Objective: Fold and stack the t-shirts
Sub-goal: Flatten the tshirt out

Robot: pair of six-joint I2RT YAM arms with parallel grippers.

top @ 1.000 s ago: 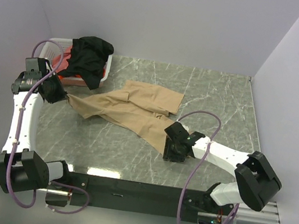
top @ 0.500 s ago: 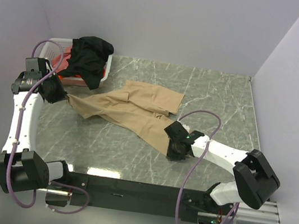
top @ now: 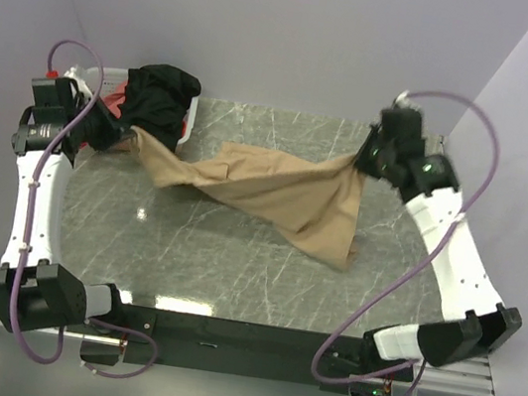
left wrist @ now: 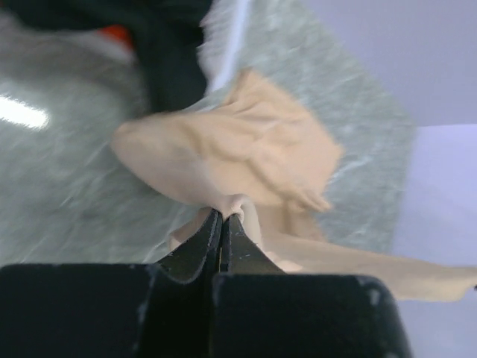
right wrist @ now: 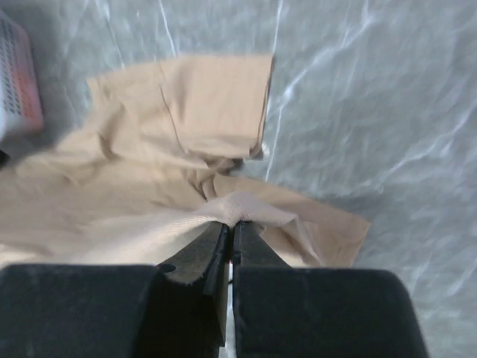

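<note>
Your left arm [top: 37,192] reaches toward the far left corner of the worktop [top: 212,270]. The left jaws are closed on a bunched corner of the tan t-shirt [top: 275,192]. In the left wrist view the two fingers [left wrist: 195,250] meet at their tips, with a small fold of tan cloth pinched between them.

Just beyond the left jaws, on their outer side, stands the white lattice basket [top: 192,118]. A black t-shirt [top: 159,96] is heaped in the basket and hangs over its rim, right beside the gripped tan corner. A patch of orange-red cloth [left wrist: 117,32] shows under the black one.

From the left jaws the tan t-shirt runs as a twisted band across to the right jaws. It widens on the way and sags between the two. You cannot tell from these views how much of the middle rests on the worktop.

Your right arm [top: 457,251] stretches to the far right. The right jaws are also closed, clamped on a raised fold at the shirt's other end. Below the right jaws the cloth hangs in a long flap, and its lowest corner reaches the worktop. In the right wrist view, a sleeve lies flat on the marbled surface beyond the right jaws.
</note>
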